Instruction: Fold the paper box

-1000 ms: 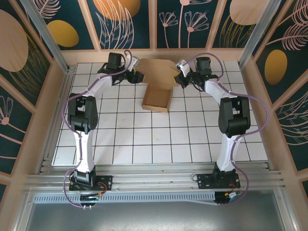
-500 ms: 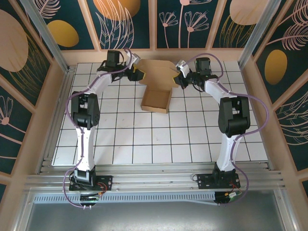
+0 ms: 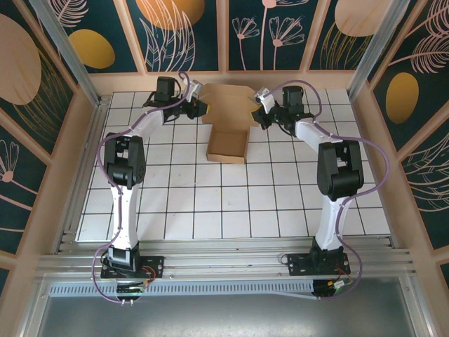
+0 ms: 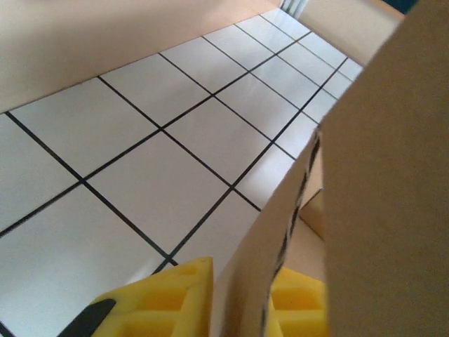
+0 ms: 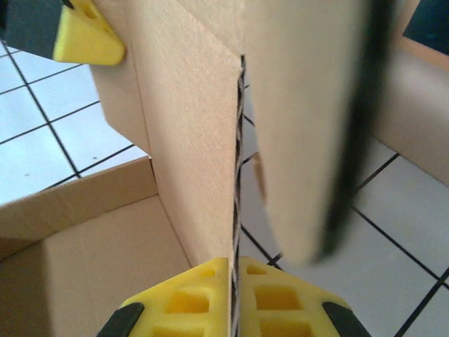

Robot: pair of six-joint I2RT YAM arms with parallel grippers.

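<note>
Reaching forward and inward, left end effector [image 3: 201,109] closing on the paper box and right end effector [image 3: 258,112] pinching it

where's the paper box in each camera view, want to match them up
top external: paper box at the far middle of the table, a panel standing behind an open tray.
left wrist: paper box on the right side, its edge running down between the left gripper's fingers.
right wrist: paper box up the centre, edge pinched by the right gripper's fingers.
shared landmark: the white tiled table with black grid lines.
</note>
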